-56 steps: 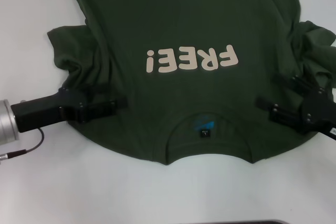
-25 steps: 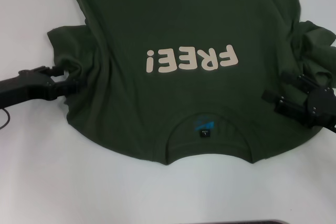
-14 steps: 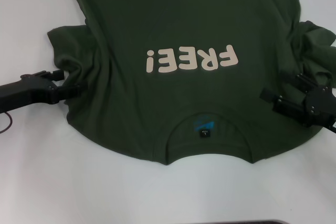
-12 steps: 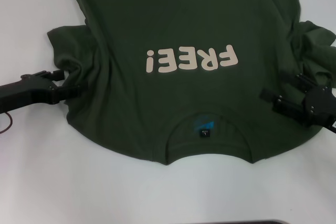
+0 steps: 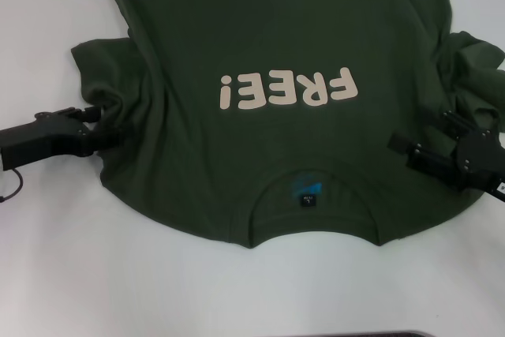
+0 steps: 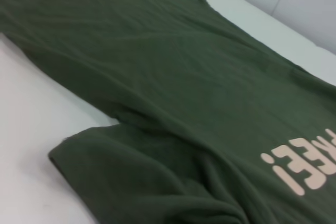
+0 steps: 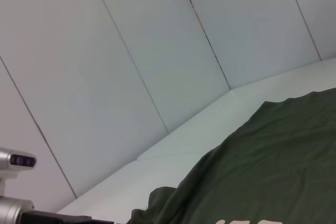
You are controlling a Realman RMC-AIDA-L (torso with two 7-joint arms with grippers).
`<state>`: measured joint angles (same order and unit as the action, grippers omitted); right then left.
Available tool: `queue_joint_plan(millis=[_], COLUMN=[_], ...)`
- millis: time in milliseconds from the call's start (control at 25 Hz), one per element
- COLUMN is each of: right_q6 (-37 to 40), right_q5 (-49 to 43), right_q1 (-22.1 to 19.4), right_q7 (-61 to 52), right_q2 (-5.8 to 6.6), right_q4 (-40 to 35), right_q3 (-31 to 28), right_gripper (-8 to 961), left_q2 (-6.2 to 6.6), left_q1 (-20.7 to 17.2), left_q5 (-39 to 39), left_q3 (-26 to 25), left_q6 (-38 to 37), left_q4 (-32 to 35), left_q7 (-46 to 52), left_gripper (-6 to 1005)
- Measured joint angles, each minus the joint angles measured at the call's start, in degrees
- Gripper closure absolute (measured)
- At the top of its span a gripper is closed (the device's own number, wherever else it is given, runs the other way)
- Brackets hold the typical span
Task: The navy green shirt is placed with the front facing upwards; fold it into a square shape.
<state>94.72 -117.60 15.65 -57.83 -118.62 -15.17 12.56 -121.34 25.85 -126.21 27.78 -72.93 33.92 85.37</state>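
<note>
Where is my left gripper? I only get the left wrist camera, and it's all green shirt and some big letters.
Observer: In the head view, the left gripper is at the edge of the navy green shirt, against its bunched sleeve on the robot's left.
Operator: And the other gripper?
Observer: The right gripper is over the shirt's opposite side, a little nearer the robot than the other crumpled sleeve. Its jaws are open.
Operator: Which end has the neck hole?
Observer: The collar is at the end nearest the robot, with a small black neck label inside.
</note>
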Motion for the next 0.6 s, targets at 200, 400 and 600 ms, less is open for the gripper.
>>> queue_joint_plan(millis=[200, 400, 600], right_q6=[-0.04, -0.05, 0.08], right_q5=[0.00, 0.00, 0.00], right_q1=[0.00, -0.01, -0.16], right_q7=[0.00, 0.00, 0.00], right_q2=[-0.03, -0.04, -0.11], right_q4=[0.06, 0.09, 0.05], right_q3=[0.00, 0.00, 0.00], right_gripper=[43, 43, 43], left_q2=[-0.40, -0.34, -0.32], left_q1=[0.08, 0.15, 0.27], left_q5=[0.18, 0.48, 0.17], left_q3=[0.07, -0.31, -0.10], left_q6=[2.31, 2.59, 2.71], left_q4=[-0.22, -0.27, -0.72], left_q7=[0.29, 0.43, 0.46], left_gripper=[226, 429, 597])
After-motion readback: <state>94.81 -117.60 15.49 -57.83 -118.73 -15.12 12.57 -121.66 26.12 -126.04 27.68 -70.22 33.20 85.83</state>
